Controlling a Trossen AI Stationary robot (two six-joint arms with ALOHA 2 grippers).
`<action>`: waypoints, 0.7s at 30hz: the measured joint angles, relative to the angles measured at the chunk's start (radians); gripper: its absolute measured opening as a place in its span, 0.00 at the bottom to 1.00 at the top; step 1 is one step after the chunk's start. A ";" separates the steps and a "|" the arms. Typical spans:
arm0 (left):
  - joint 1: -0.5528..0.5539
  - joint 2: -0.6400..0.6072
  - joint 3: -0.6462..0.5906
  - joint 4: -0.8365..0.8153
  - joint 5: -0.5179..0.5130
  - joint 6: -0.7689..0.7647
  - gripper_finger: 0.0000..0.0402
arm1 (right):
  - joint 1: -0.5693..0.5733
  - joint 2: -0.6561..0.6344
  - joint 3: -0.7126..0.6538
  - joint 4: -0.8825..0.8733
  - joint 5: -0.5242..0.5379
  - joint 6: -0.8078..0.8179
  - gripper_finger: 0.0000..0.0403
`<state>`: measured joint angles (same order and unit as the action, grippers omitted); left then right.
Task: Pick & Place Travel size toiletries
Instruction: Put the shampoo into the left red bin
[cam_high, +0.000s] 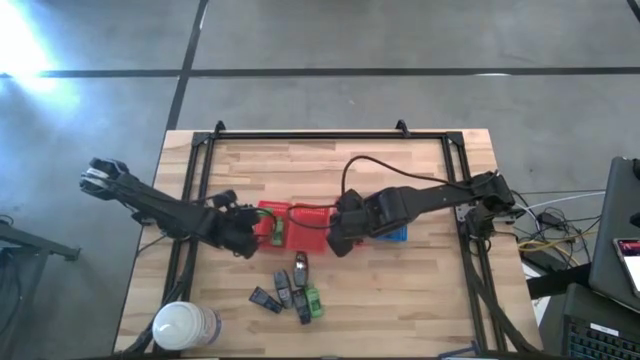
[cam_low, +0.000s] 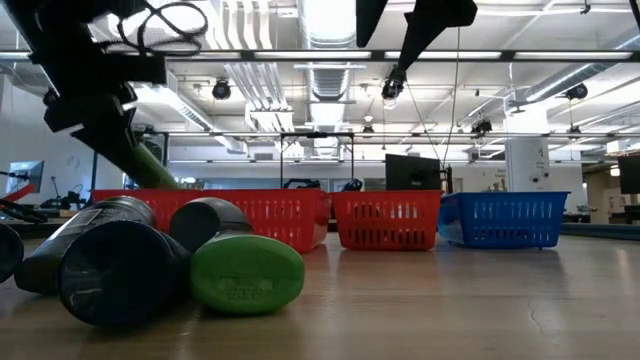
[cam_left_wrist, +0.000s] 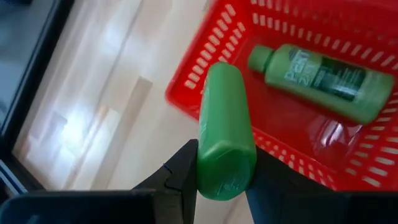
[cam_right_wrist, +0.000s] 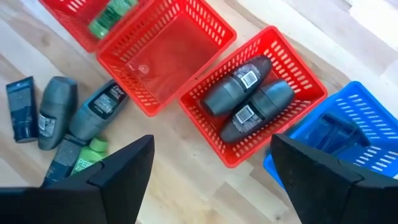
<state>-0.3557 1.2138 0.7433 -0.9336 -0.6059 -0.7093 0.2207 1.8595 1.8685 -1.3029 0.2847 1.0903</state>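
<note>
The left gripper (cam_left_wrist: 225, 177) is clamped on a green bottle (cam_left_wrist: 224, 130) above the outer rim of the leftmost red basket (cam_left_wrist: 205, 62), where a second green bottle (cam_left_wrist: 320, 78) already lies. Next, it likely moves inward and releases. The right gripper (cam_right_wrist: 211, 171) hangs spread over the middle baskets; loose toiletries (cam_high: 290, 293) near the bench's front edge overlap, making them hard to count.

The green bottle (cam_left_wrist: 323, 79) lying in the red basket (cam_left_wrist: 205, 59) carries pale lettering on its dark label panel, but the words are too blurred to make out. In the right wrist view, the grey bottle (cam_right_wrist: 99, 107) on the table at about nine o'clock from the middle red basket (cam_right_wrist: 166, 53) bears a dark label with small white writing, likewise unreadable. The two dark bottles (cam_right_wrist: 247, 93) in the next basket show white barcode stickers only.
</note>
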 joint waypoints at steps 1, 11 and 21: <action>0.000 0.018 0.000 0.000 0.002 -0.014 0.26 | 0.000 0.000 -0.005 0.000 -0.001 0.005 0.77; 0.000 0.139 0.057 -0.001 -0.009 -0.069 0.26 | 0.002 0.000 -0.040 0.001 -0.032 0.037 0.76; 0.003 0.197 0.064 -0.008 0.006 -0.093 0.36 | 0.002 0.000 -0.041 0.009 -0.027 0.041 0.82</action>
<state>-0.3531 1.4113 0.8074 -0.9412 -0.5996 -0.8019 0.2222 1.8599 1.8278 -1.2942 0.2573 1.1315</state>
